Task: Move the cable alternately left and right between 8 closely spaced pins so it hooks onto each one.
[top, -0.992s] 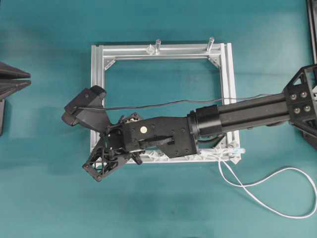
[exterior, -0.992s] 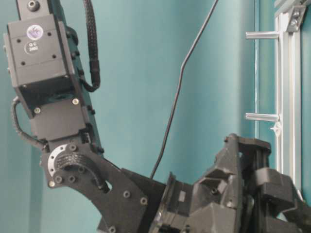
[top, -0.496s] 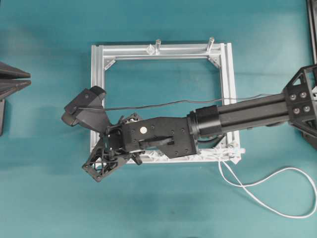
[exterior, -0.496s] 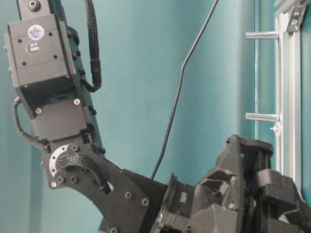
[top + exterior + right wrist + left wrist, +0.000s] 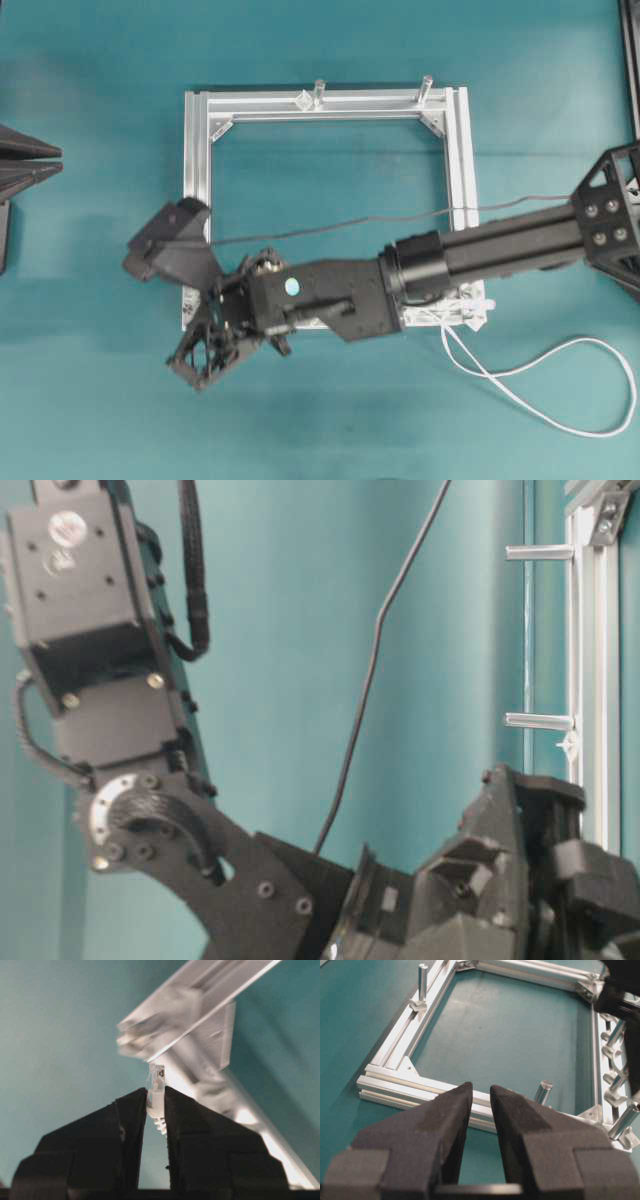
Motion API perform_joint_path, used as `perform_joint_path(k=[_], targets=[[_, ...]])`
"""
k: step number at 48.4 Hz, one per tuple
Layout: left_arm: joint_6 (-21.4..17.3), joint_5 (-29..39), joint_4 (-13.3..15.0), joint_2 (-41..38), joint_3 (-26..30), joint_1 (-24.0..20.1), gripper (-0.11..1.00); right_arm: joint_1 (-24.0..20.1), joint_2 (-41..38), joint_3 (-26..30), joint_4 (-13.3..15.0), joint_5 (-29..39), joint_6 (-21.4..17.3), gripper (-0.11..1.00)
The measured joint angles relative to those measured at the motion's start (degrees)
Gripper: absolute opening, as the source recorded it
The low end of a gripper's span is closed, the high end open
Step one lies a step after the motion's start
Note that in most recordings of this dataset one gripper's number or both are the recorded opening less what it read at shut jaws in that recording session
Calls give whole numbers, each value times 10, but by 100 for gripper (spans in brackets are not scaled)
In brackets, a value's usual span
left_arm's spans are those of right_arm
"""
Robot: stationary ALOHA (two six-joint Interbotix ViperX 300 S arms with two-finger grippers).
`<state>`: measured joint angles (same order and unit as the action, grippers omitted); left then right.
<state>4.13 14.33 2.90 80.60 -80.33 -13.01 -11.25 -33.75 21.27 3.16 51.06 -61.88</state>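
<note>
While right gripper (image 5: 155, 1105) pinches clear plug, white cable (image 5: 560, 385) loops slack.

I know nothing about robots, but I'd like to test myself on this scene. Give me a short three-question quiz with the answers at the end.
1. True or false: the right gripper is pinching the small white plug at the end of the cable.
2. Multiple choice: where does the loose slack of the cable lie? A) inside the silver frame; B) on the table, off the frame's lower right corner; C) draped over the two tall posts.
3. Fill in: the left gripper holds ____.

Key
1. True: the plug sits clamped between the two black fingers.
2. B.
3. Nothing: its jaws stand apart with only the frame visible beyond them.
</note>
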Motion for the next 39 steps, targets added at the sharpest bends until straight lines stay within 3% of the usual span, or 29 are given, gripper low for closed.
perform_joint_path(k=[9, 22, 31, 39], targets=[[0, -1, 0, 0, 0, 1, 27, -20, -14, 23, -1, -28, -2, 13], [0, 0, 0, 0, 0, 0, 27, -29, -82, 134, 18, -48, 8, 13], [0, 0, 0, 0, 0, 1, 27, -18, -127, 201, 34, -46, 33, 13], [0, 0, 0, 0, 0, 1, 27, 4, -142, 218, 50, -41, 37, 13]])
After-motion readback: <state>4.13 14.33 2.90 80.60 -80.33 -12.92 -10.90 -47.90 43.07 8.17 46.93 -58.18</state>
